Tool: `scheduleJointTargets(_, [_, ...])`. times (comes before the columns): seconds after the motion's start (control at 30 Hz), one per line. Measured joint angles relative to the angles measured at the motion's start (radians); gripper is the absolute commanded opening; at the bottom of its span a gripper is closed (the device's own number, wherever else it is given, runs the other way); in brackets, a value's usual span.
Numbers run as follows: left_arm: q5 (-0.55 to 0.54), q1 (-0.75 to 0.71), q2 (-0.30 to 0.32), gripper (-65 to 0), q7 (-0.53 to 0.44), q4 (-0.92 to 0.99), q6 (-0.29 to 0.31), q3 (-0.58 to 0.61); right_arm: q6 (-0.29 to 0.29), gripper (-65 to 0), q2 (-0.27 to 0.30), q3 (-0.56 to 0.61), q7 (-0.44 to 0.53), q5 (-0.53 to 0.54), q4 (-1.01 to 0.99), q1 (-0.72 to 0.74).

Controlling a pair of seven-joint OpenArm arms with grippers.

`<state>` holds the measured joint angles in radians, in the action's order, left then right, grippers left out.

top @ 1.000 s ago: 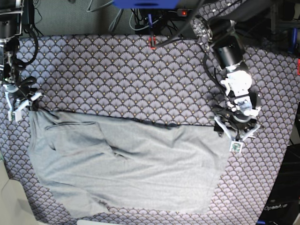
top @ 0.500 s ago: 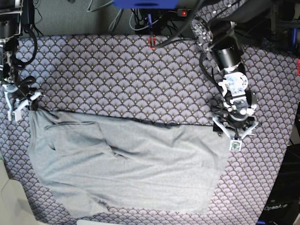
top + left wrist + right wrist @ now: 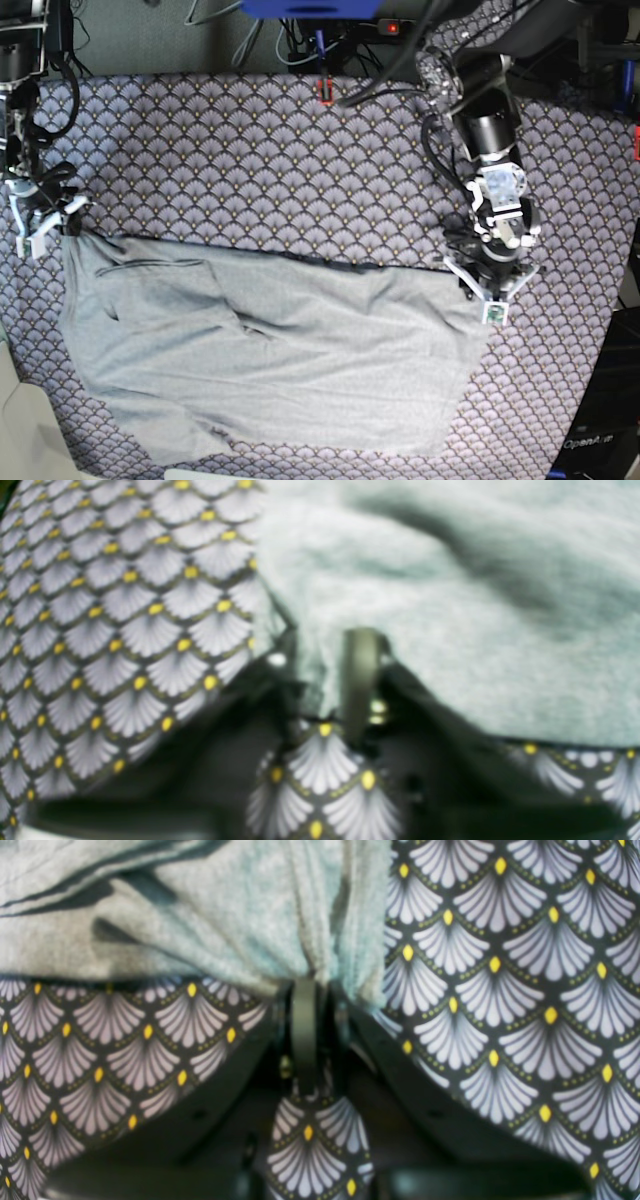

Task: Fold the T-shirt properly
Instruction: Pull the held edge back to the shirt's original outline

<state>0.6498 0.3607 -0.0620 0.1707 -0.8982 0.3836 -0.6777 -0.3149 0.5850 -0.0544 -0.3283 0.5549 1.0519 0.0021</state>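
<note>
The light grey T-shirt [image 3: 270, 350] lies spread and wrinkled on the purple fan-patterned tablecloth [image 3: 280, 170]. At the shirt's upper right corner my left gripper [image 3: 490, 285] points down. In the left wrist view, which is blurred, the left gripper [image 3: 322, 665] is closing on the T-shirt [image 3: 450, 605], a fold of its edge not yet pinched between the fingers [image 3: 360, 680]. My right gripper [image 3: 45, 215] sits at the shirt's upper left corner. The right wrist view shows that gripper [image 3: 312, 985] shut on bunched cloth of the T-shirt [image 3: 225, 915].
Cables and a blue frame [image 3: 310, 8] run along the table's back edge, with a small red piece [image 3: 325, 92] just inside it. A pale object [image 3: 20, 430] sits at the front left corner. Patterned cloth [image 3: 500, 990] surrounds the shirt on all sides.
My left gripper has moved down to the shirt's upper right corner and is closing on its edge. The right gripper and the shirt's lay are unchanged.
</note>
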Motion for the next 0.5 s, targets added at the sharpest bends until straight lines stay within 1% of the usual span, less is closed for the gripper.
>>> scheduleJointTargets(0.03, [0.000,0.000,-0.002,-65.0,-0.001,0.000,0.002,0.000,0.000,-62.5,0.000,0.000,0.000,0.000,0.000,0.000])
scheduleJointTargets(0.2, [0.005,-0.004,-0.002,-65.0,0.000,-0.006,0.002,0.000,0.000,-62.5,0.000,-0.003,0.001,0.000,0.002,-0.006])
scheduleJointTargets(0.27, [0.007,-0.027,-0.003,-65.0,0.002,-0.045,0.010,0.000,0.000,-62.5,0.002,-0.005,0.008,0.001,0.019,-0.023])
scheduleJointTargets(0.4, [0.011,-0.091,-0.011,-65.0,0.026,-0.150,0.021,-0.001,0.010,-62.6,0.006,-0.007,-0.013,-0.015,0.106,-0.085])
scheduleJointTargets(0.5, [0.029,-0.106,-0.013,-65.0,0.073,-0.200,0.027,-0.001,0.020,-62.6,0.005,-0.017,-0.055,-0.026,0.188,-0.134])
